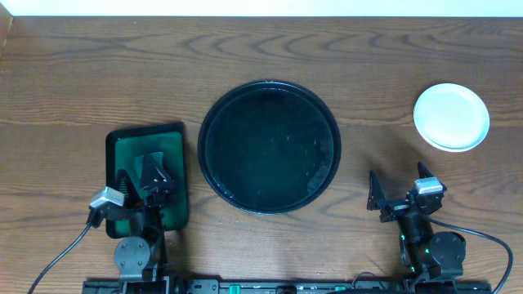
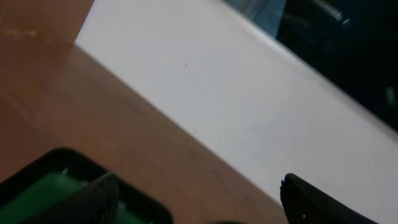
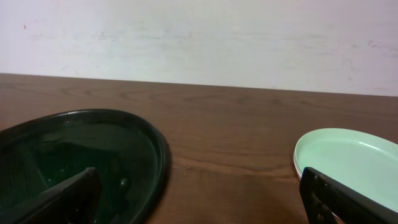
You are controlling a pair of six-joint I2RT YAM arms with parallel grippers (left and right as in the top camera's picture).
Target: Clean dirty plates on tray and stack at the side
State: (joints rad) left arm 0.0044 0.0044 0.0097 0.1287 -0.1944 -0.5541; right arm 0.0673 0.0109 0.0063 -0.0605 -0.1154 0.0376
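**Plates.** The plates [image 1: 451, 117] sit in a pile on the wooden table [image 1: 82, 73], ahead of the right gripper [image 1: 399, 181] and a little to its right, well apart from its fingers. The top face is pale, white to mint, and shows no smears. The right wrist view shows a second rim just under the top one. The full count cannot be told.

**Tray.** The round black tray [image 1: 270, 147] lies ahead of the right gripper and to its left, between the two arms. Its dark floor shows from rim to rim, with a few small glints. It stands apart from the plates.

**Right gripper.** Its fingers are spread wide and hold nothing. In its own camera, one finger frames the tray and the other the plates.

**Left gripper.** The left gripper [image 1: 152, 166] has its jaws apart and grips nothing. It is over the green rectangular tray [image 1: 173, 147], which lies just beside the black tray. Whether the fingers touch it cannot be told.

**Surroundings.** A white wall [image 3: 199, 37] runs along the table's far edge, straight ahead of both grippers.
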